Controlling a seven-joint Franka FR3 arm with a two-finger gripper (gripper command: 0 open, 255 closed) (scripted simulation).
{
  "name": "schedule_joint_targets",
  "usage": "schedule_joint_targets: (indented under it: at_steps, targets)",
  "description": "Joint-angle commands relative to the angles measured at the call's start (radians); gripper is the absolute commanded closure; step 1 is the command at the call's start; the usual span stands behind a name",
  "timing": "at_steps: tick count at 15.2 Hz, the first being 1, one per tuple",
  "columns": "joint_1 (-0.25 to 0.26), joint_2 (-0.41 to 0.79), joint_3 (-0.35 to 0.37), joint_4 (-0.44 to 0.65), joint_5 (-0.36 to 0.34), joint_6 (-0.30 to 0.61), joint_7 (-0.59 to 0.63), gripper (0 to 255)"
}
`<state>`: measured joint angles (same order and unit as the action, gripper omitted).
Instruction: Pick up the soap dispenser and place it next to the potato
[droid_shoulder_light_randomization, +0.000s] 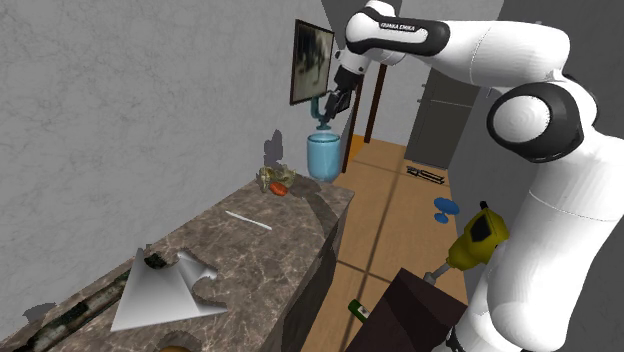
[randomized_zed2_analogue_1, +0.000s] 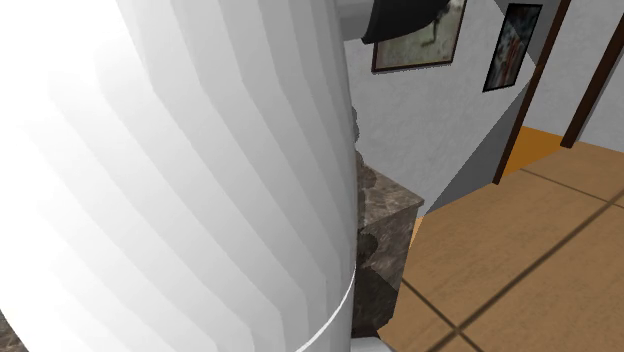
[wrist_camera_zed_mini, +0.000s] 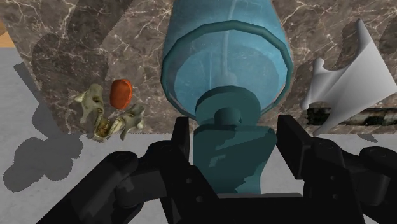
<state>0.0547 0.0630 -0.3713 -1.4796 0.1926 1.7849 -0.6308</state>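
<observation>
- 1 white arm (droid_shoulder_light_randomization: 545, 150) is reaching from its dark stand (droid_shoulder_light_randomization: 410, 312) up and toward the shoulder view's left, and its black gripper (droid_shoulder_light_randomization: 330, 103) is pointing down over the far end of a marble counter (droid_shoulder_light_randomization: 250, 250).
- 1 pale blue soap dispenser (droid_shoulder_light_randomization: 323, 156) is hanging upright beneath the gripper, which is gripping it by its teal pump top. Its body is showing just to the right of the orange-red potato (droid_shoulder_light_randomization: 279, 188), apart from it.
- 1 knobby tan object (droid_shoulder_light_randomization: 267, 178) is lying right beside the potato on the counter's far end. Nearer along the counter, a thin white stick (droid_shoulder_light_randomization: 248, 220) and a crumpled white sheet (droid_shoulder_light_randomization: 165, 292) are lying.
- 1 yellow drill (droid_shoulder_light_randomization: 478, 238) is showing beside the arm's lower link.
- 1 broad white arm link (randomized_zed2_analogue_1: 180, 180) is covering the second exterior view's left half. Beyond it, a corner of the counter (randomized_zed2_analogue_1: 385, 210) is standing against a grey wall, with a wooden floor (randomized_zed2_analogue_1: 520, 270) to the right.
- 2 black fingers (wrist_camera_zed_mini: 181, 137) are clasping the dispenser's teal pump head in the wrist view. The jaws are standing wide apart, pressing on the head from both sides at the gripper (wrist_camera_zed_mini: 235, 137).
- 1 blue bottle body of the soap dispenser (wrist_camera_zed_mini: 226, 57) is extending away from the fingers over the counter (wrist_camera_zed_mini: 83, 32). The potato (wrist_camera_zed_mini: 121, 93) and the knobby tan object (wrist_camera_zed_mini: 109, 119) are lying to one side of it, and the white sheet (wrist_camera_zed_mini: 353, 76) to the other.
</observation>
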Motion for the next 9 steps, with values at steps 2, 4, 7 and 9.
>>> schedule_joint_targets:
  at_steps: [2, 4, 7, 9]
  targets:
    - [-0.003, 0.011, -0.002, 0.055, 0.004, -0.044, 0.004, 255]
    - [-0.006, 0.024, -0.004, 0.099, 0.009, -0.076, 0.006, 255]
    - [0.027, -0.025, 0.019, 0.044, -0.023, -0.057, 0.057, 255]
    - [0.057, -0.069, 0.045, -0.009, -0.052, -0.038, 0.109, 255]
